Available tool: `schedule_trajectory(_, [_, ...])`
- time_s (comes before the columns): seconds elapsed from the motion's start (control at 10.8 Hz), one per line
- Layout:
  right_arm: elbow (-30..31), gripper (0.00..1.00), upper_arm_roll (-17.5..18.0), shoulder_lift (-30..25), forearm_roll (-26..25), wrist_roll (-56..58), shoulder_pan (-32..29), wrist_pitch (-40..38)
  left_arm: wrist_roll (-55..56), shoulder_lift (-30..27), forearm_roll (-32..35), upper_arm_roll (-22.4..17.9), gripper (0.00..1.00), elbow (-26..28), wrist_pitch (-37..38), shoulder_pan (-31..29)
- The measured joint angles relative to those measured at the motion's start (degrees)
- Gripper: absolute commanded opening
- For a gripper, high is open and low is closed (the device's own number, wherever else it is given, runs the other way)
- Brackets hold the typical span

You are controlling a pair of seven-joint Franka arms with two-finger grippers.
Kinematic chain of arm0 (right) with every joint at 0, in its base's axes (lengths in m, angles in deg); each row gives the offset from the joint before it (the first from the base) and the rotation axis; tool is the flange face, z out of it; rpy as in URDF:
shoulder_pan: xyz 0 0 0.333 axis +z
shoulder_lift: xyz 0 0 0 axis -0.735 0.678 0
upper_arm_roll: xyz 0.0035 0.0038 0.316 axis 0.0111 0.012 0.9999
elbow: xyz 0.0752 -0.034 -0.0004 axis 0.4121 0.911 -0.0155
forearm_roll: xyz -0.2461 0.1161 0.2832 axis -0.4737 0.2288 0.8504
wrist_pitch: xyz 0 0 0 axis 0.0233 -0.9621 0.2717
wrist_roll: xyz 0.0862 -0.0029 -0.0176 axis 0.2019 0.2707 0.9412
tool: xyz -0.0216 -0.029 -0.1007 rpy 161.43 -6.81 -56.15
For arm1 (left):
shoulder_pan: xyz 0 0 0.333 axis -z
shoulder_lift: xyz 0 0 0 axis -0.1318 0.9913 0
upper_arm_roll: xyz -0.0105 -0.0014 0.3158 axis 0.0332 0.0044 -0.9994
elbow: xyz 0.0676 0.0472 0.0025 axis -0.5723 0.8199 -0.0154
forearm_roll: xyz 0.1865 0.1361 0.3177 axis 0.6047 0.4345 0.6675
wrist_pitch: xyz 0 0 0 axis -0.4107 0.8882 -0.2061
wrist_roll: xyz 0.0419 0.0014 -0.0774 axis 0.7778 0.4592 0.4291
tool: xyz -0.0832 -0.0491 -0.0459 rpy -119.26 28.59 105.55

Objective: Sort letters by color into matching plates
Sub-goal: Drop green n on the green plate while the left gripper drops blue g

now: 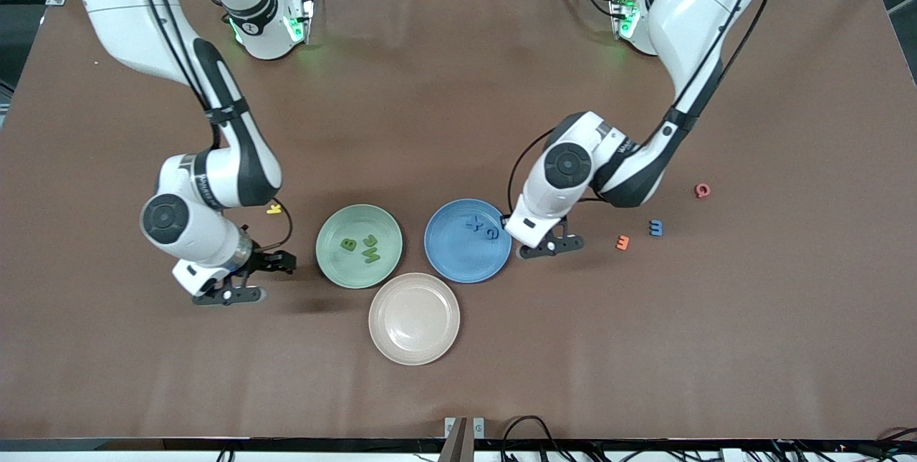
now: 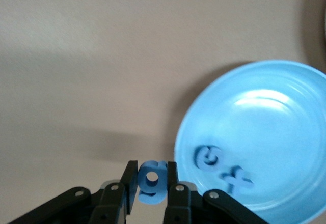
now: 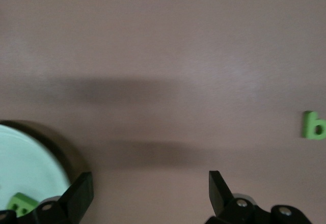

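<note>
Blue letter pinched at the blue plate's edge

The blue letter [image 2: 152,182], low centre in the left wrist view, is clenched in the left gripper [image 2: 152,186] just outside the blue plate [image 1: 458,261]; released here, it would likely land on the table. The right gripper [image 3: 150,193], fingers spread and empty, hangs beside the green plate [image 1: 337,261].

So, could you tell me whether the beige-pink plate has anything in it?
Empty. The beige-pink plate shows only bare surface in the front view.
</note>
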Motion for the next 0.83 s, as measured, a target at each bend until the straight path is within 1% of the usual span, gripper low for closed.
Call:
schedule_trajectory(0.18, [-0.3, 1.00, -0.1, 0.0, 0.0, 4.8, -3.1, 0.0, 2.9, 0.0, 0.0, 0.0, 0.00, -0.5, 0.0, 1.7])
schedule_trajectory(0.55, [-0.4, 1.00, -0.1, 0.0, -0.4, 16.9, -10.2, 0.0, 9.5, 1.3, -0.1, -0.1, 0.00, -3.9, -0.5, 5.2])
schedule_trajectory(0.65, [-0.5, 1.00, -0.1, 0.1, -0.9, 19.2, -11.5, 0.0, 11.2, 1.9, -0.1, -0.1, 0.55, -4.5, -1.4, 6.3])
schedule_trajectory(0.74, [-0.7, 1.00, -0.1, 0.3, -1.1, 20.8, -12.5, 0.0, 12.2, 2.6, -0.1, -0.3, 1.00, -5.0, -2.2, 6.8])
schedule_trajectory(0.83, [-1.2, 1.00, -0.1, 0.7, -1.2, 21.8, -13.2, 0.1, 12.8, 3.1, -0.1, -0.3, 1.00, -5.4, -2.7, 7.0])
